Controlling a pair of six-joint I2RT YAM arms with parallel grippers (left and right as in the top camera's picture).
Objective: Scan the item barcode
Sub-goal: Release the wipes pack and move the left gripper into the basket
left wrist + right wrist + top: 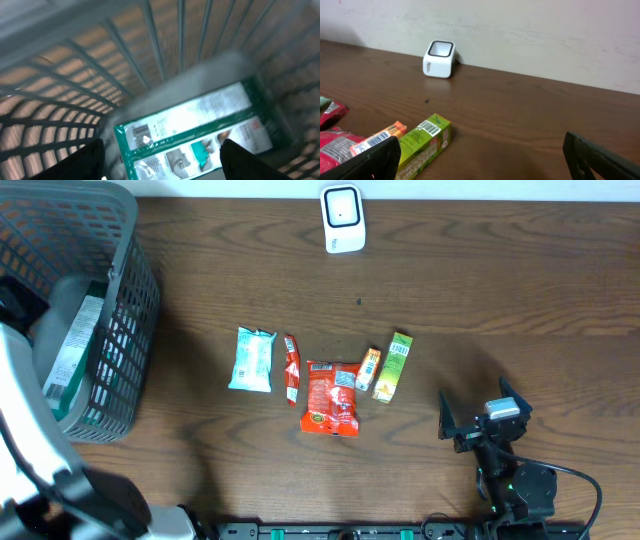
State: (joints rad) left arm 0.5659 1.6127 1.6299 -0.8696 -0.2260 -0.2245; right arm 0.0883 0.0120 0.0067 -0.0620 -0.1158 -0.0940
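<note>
A green-and-white packet lies flat on the floor of the grey mesh basket, also seen from above as the packet. My left gripper hangs open high above it, its dark fingers either side of the packet's near edge and holding nothing. The white barcode scanner stands at the table's far edge, and shows as the scanner against the wall. My right gripper rests open and empty near the front right of the table, its fingers wide apart.
A row of items lies mid-table: a light blue packet, a slim red packet, a red pouch, a small orange box and a green box with its barcode up. The left arm leans over the basket's near side.
</note>
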